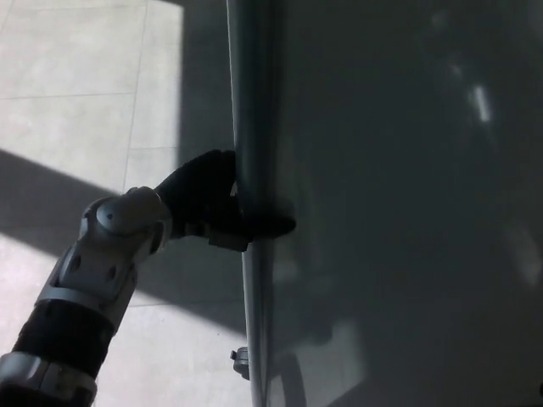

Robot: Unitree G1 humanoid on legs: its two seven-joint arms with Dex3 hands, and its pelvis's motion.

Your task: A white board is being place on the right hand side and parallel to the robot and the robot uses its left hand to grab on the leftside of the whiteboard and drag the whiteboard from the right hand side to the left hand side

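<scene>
The whiteboard (399, 203) fills the right two thirds of the head view, its grey surface in shade. Its metal left frame post (252, 127) runs from the top edge down to the bottom. My left hand (212, 208) comes in from the lower left and is shut on that post, black fingers wrapped behind it and the thumb (270, 226) lying across the board's front. The silver forearm (93, 280) slants down to the bottom left corner. My right hand does not show.
Pale floor tiles (76, 102) with bands of sunlight and shadow lie to the left of the board. A small caster of the board's stand (240, 362) shows near the bottom beside the post.
</scene>
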